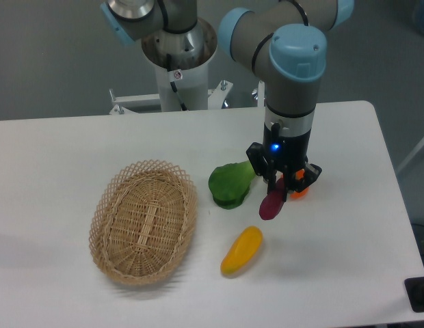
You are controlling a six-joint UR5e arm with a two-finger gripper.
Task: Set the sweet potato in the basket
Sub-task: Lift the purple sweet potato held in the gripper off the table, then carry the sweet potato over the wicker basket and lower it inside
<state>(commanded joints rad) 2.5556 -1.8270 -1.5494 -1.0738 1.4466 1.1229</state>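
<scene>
Magenta tuber: the sweet potato [271,204] hangs tilted from the hand [280,189], its lower tip pointing down toward the desk [335,273]; that tip is clear of the surface.
Hand: fingers closed on the potato's upper end — clamped, not parted.
Basket: the wicker basket [143,222] sits well to the left of the hand, with nothing visible inside it.
Neighbours: a green vegetable [231,184] lies just left of the hand, a yellow vegetable [242,251] lies below the potato, and a bit of something orange [299,192] shows behind the fingers.
Done: the grasp looks secured.
Left: a carry leftward past the green vegetable, and a release over the basket — by my judgement roughly a third along.
</scene>
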